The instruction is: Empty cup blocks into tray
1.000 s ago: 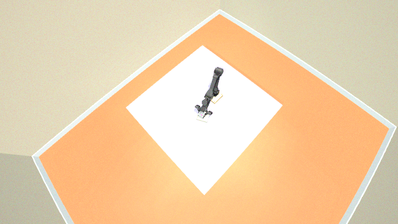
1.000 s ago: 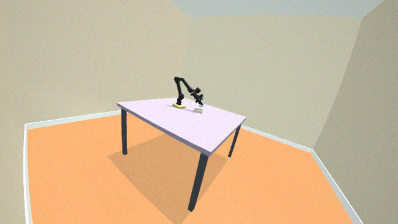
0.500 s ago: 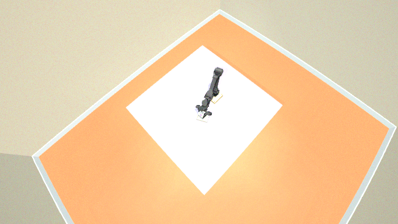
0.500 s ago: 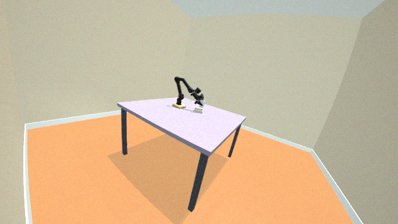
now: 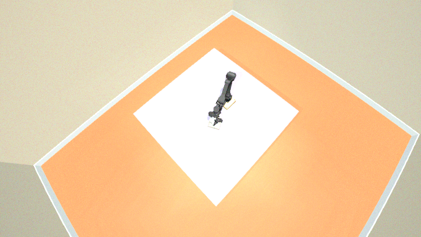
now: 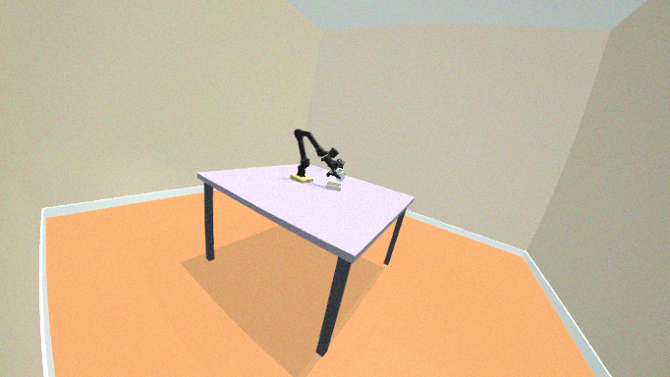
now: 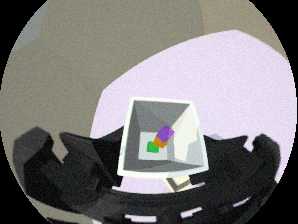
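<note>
My gripper (image 5: pixel 215 120) (image 6: pixel 337 173) (image 7: pixel 163 154) is shut on the pale, square-mouthed cup (image 6: pixel 341 174) (image 7: pixel 145 116), one finger on each side of it. The cup is in the air and looks tilted. In the wrist view a purple block (image 7: pixel 166 133), an orange block (image 7: pixel 160 143) and a green block (image 7: pixel 152 147) lie inside, near the cup's bottom. The shallow off-white tray (image 5: pixel 214 127) (image 6: pixel 333 187) (image 7: pixel 179 184) sits on the table just below the cup. In the wrist view the cup and gripper hide most of it, so its inside cannot be made out.
The arm's yellowish base (image 5: pixel 229 103) (image 6: pixel 302 178) stands on the table (image 5: pixel 216 160) (image 6: pixel 314 208), a short way from the tray. The arm reaches from it over the tray. The table's edges are well away from the tray on the top and exterior views.
</note>
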`<state>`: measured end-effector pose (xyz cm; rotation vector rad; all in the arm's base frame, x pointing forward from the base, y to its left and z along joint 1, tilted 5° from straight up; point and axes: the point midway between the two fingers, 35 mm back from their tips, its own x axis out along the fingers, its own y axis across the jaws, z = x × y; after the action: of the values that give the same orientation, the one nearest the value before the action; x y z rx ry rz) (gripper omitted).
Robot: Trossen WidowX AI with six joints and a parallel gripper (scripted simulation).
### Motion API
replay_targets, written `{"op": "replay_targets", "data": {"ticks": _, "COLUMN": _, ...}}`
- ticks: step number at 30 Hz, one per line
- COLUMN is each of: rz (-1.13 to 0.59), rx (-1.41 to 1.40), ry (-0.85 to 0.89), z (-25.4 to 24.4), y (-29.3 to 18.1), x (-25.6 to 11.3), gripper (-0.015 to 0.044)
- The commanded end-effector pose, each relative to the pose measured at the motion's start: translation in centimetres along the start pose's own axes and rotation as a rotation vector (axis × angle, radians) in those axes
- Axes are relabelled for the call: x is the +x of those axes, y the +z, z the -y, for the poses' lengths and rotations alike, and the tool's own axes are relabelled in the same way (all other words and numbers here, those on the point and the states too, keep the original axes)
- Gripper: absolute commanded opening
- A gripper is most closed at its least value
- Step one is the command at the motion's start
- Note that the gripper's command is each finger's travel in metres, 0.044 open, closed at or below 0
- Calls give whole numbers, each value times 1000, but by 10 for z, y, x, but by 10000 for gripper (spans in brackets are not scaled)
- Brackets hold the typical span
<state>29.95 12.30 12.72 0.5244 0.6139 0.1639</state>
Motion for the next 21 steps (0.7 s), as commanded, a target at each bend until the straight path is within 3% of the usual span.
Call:
{"op": "replay_targets", "data": {"ticks": 1, "rz": 5, "rx": 94, "ry": -1, "z": 0, "y": 1, "x": 1, "gripper": 0}}
{"op": "replay_targets", "data": {"ticks": 21, "rz": 5, "rx": 531, "ry": 0, "z": 1, "y": -1, "x": 4, "gripper": 0}}
